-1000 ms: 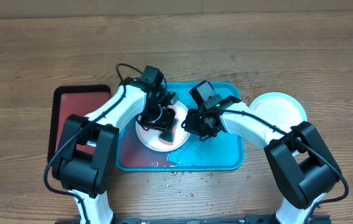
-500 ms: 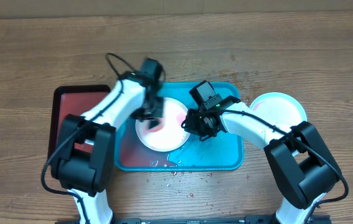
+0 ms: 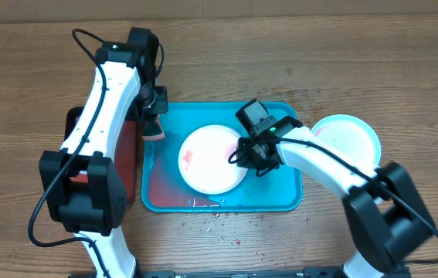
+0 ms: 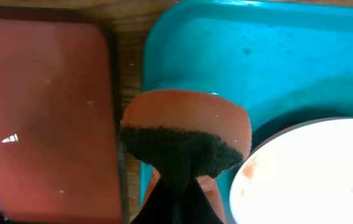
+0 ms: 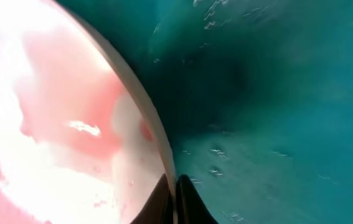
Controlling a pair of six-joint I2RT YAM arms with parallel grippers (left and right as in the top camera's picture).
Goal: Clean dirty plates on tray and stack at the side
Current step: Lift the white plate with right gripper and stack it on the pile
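Note:
A white plate (image 3: 211, 162) with faint pink sauce smears lies on the turquoise tray (image 3: 280, 193). My right gripper (image 3: 240, 157) is shut on the plate's right rim; in the right wrist view the rim (image 5: 157, 143) runs between the closed fingertips of the gripper (image 5: 175, 199). My left gripper (image 3: 155, 114) is shut on an orange sponge (image 3: 154, 128) with a dark scrub side, held over the tray's left edge. In the left wrist view the sponge (image 4: 185, 134) is clamped in the gripper (image 4: 179, 193). A mint-green rimmed plate (image 3: 348, 136) sits on the table right of the tray. No yellow-green rimmed plate shows.
A dark red, black-rimmed tray (image 3: 126, 166) lies left of the turquoise tray, partly under my left arm, and fills the left of the left wrist view (image 4: 39, 112). Small red specks (image 3: 222, 224) dot the wooden table in front of the tray.
My left gripper has lifted the sponge off the white plate and moved it back and left to the tray's left edge. The plate has shifted slightly right, still held by the right gripper.

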